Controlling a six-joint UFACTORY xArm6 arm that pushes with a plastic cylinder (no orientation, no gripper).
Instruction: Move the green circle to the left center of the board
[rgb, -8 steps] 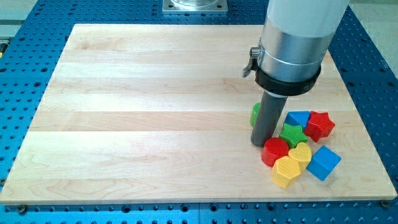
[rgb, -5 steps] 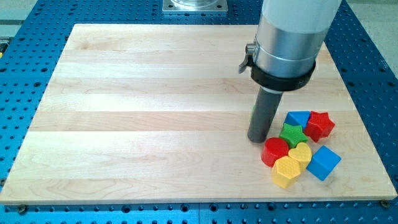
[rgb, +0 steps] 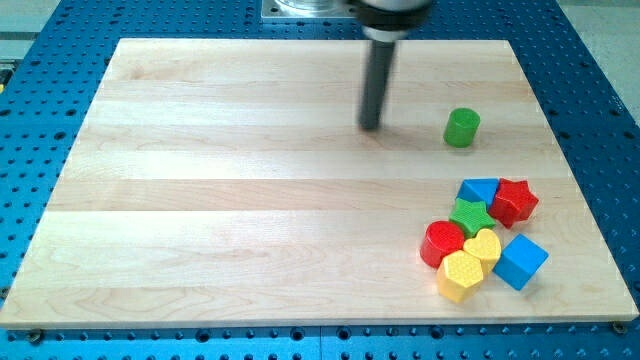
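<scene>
The green circle (rgb: 462, 128) stands alone on the wooden board (rgb: 200, 200), at the view's right, above the cluster of blocks. My tip (rgb: 370, 127) rests on the board to the circle's left, a clear gap apart, at about the same height in the view. The rod rises straight up to the view's top edge.
A cluster sits at the board's lower right: a blue block (rgb: 479, 191), red star (rgb: 514, 201), green star (rgb: 469, 215), red circle (rgb: 442, 243), yellow heart (rgb: 484, 247), yellow hexagon (rgb: 461, 276) and blue cube (rgb: 521, 262).
My tip has moved up and left, away from the cluster. The green circle, earlier hidden behind the rod near the cluster, now stands further up and to the right.
</scene>
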